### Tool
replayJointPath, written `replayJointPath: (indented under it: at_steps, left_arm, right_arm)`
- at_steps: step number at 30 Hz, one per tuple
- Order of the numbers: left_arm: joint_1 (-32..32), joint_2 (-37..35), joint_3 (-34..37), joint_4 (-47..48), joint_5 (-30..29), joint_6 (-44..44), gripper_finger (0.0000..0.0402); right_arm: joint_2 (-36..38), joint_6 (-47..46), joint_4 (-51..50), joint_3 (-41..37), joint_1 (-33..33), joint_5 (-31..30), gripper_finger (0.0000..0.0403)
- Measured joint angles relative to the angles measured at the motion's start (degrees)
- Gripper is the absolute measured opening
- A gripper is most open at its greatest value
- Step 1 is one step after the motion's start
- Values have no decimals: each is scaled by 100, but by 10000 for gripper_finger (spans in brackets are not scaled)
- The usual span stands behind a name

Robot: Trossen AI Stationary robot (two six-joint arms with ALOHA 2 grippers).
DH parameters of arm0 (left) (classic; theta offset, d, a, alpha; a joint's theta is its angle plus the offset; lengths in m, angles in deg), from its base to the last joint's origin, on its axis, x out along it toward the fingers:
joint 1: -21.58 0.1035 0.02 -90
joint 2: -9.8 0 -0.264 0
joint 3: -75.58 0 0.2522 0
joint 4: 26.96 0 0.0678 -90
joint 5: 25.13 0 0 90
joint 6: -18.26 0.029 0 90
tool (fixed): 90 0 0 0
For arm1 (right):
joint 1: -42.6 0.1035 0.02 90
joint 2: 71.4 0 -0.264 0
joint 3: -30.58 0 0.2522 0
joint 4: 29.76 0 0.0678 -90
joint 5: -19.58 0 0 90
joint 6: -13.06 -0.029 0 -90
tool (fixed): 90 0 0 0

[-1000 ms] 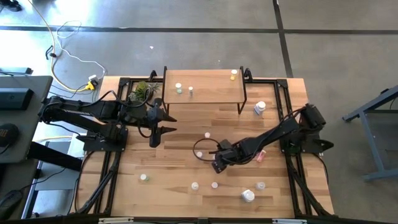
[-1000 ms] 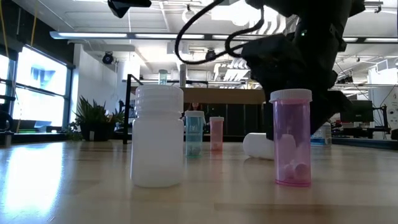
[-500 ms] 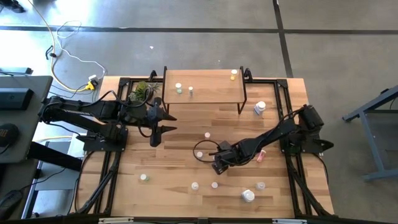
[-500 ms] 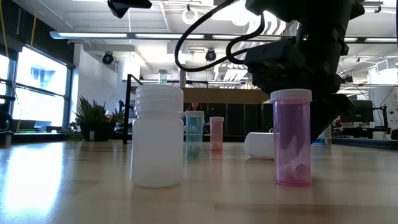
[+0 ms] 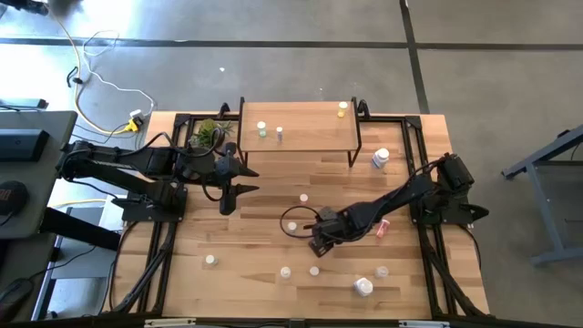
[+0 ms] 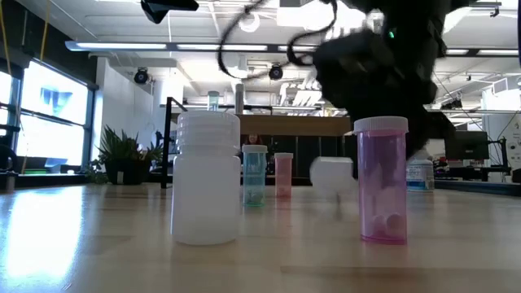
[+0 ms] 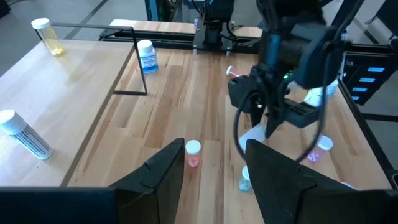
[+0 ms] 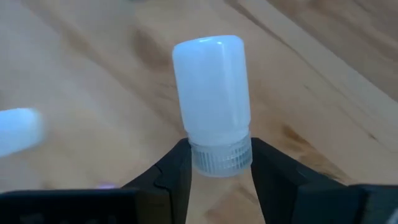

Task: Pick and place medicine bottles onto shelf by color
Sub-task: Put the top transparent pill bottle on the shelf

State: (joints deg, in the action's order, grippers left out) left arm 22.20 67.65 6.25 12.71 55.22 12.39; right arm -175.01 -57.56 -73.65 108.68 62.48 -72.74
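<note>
My right gripper (image 5: 314, 240) is low over the table's middle, shut on a small white bottle (image 8: 211, 87) that also shows in the low view (image 6: 332, 175). My left gripper (image 5: 228, 187) hovers open left of centre, near the plant, holding nothing. The shelf (image 5: 314, 138) stands at the far edge with three bottles on it (image 5: 261, 128) (image 5: 280, 134) (image 5: 342, 108). Other bottles stand or lie about the table: a pink one (image 5: 303, 197), a blue-labelled white one (image 5: 381, 158), a pink one lying on its side (image 5: 382, 228), and several near the near edge (image 5: 314, 271). My right gripper pinches the white bottle by its ribbed cap (image 8: 221, 155), one finger (image 8: 174, 171) on each side. The bottle's body sticks out ahead of the fingers. The arm comes in slanting down from the table's right. In the low view the bottle lies about level, just above the tabletop.
In the low view a larger white bottle (image 6: 206, 179) and a tall pink bottle (image 6: 383, 179) stand close to the near edge, with a teal one (image 6: 254, 173) and a small pink one (image 6: 282, 173) behind. A green plant (image 5: 208, 134) sits left of the shelf.
My right gripper has stayed almost in place. The white bottle, which lay on the table, has come up off it in the gripper. My left arm has kept still.
</note>
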Motion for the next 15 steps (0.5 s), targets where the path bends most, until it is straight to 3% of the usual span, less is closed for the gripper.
replayJointPath:
  at_steps: [8, 15]
  left_arm:
    - [0, 1, 0, 0, 20, -140, 161]
    - [0, 1, 0, 2, 565, -590, 161]
  right_arm:
    - [11, 552, -1147, 1192, 4, -364, 129]
    - [11, 1657, -1483, 2036, 4, -510, 129]
